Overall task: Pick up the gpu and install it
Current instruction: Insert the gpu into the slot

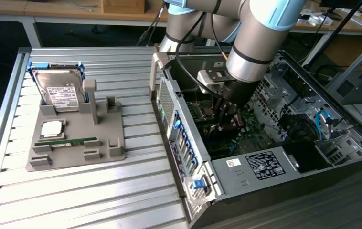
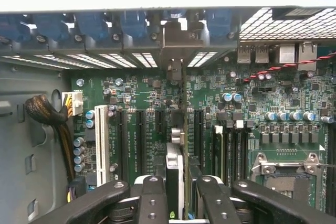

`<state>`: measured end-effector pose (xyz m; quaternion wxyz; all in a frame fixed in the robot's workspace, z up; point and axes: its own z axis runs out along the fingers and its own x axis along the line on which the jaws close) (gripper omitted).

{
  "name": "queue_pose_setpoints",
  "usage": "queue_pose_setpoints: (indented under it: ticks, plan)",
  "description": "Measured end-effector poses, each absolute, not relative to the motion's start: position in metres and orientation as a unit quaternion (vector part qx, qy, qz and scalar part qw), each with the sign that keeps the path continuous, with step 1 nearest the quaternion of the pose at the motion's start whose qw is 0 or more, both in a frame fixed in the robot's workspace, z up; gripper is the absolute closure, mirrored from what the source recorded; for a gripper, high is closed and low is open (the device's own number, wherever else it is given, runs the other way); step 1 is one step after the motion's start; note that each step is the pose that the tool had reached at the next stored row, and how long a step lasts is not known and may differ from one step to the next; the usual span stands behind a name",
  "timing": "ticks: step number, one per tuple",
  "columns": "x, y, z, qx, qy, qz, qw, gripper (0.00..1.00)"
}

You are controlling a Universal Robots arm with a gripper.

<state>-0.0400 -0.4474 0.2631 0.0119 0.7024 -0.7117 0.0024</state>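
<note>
My gripper point(image 1: 227, 119) is down inside the open computer case point(image 1: 187, 143), just over the motherboard point(image 2: 142, 93). In the wrist view the gpu point(image 2: 175, 169) stands edge-on between my two fingers point(image 2: 152, 198), which are shut on it. Its silvery end bracket point(image 2: 176, 38) sits against the row of rear slot openings. The card lines up with a dark expansion slot between the other black slots point(image 2: 140, 135). Whether its lower edge is seated in the slot I cannot tell.
A grey holder point(image 1: 104, 143) on the slatted table at the exterior view's left carries a hard drive point(image 1: 60, 90), a processor point(image 1: 52, 128) and a RAM stick point(image 1: 66, 141). Beside the card are a white slot point(image 2: 101, 140), a cable bundle point(image 2: 47, 114) and the processor socket point(image 2: 286, 174).
</note>
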Motion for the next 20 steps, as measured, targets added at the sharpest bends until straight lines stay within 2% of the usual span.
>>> queue_pose_setpoints:
  ticks: [20]
  plan:
    - [-0.0405,-0.4477,0.2600,0.702,-0.712,0.002,0.012,0.73]
